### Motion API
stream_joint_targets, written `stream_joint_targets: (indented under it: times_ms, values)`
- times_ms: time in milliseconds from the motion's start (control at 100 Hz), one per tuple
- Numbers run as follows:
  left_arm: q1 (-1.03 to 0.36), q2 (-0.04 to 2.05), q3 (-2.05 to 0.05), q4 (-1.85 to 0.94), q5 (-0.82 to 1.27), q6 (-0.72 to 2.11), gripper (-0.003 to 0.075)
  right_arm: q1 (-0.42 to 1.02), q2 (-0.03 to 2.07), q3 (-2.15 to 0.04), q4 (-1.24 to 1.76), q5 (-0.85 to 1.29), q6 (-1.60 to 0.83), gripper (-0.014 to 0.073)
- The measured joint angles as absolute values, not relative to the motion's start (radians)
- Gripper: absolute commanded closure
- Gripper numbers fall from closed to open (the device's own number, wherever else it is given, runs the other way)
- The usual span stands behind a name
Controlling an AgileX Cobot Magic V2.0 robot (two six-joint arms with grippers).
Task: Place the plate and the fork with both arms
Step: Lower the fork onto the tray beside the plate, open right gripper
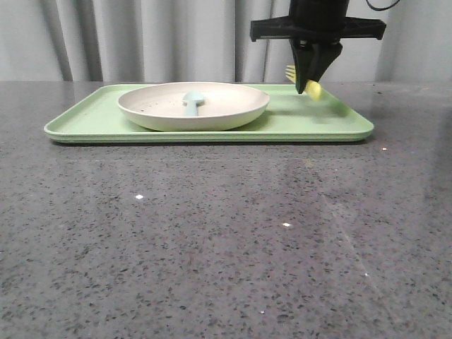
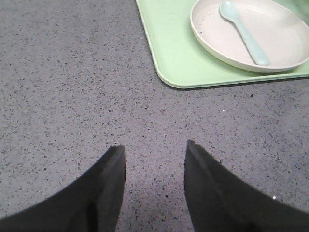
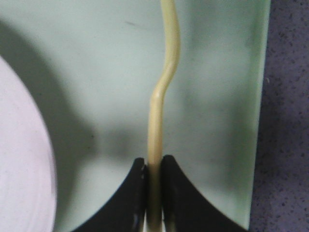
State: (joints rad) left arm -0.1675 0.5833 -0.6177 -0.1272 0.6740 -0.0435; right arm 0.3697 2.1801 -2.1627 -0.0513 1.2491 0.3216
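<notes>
- Right gripper (image 1: 313,83): fingers clamped on the fork (image 3: 161,92), held above the tray (image 1: 339,120).
- Plate (image 1: 193,105): on the tray, to that gripper's left.
- Left gripper (image 2: 154,154): fingers apart, holding nothing, over the table (image 2: 63,82); tray corner just ahead.

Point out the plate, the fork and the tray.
plate (image 1: 226,102): front view, inner surface right of centre.
fork (image 3: 166,72): right wrist view, handle.
tray (image 1: 311,120): front view, bare floor, right part.

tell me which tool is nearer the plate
Right. The right tool hangs over the green tray just beside the plate, holding the yellow fork; the left tool sits over bare counter, off the tray.
</notes>
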Motion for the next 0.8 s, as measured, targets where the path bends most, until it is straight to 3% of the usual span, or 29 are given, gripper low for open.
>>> stream_joint_targets:
  times_ms: [380, 800]
  values:
    - [-0.168, 0.583, -0.618, -0.134, 0.674, -0.044, 0.0426, 0.370, 2.217, -2.163, -0.023, 1.246, 0.313, 0.0593]
    - [-0.168, 0.583, -0.618, -0.134, 0.674, -0.044, 0.0426, 0.370, 2.217, -2.163, -0.017, 1.246, 0.291, 0.0447]
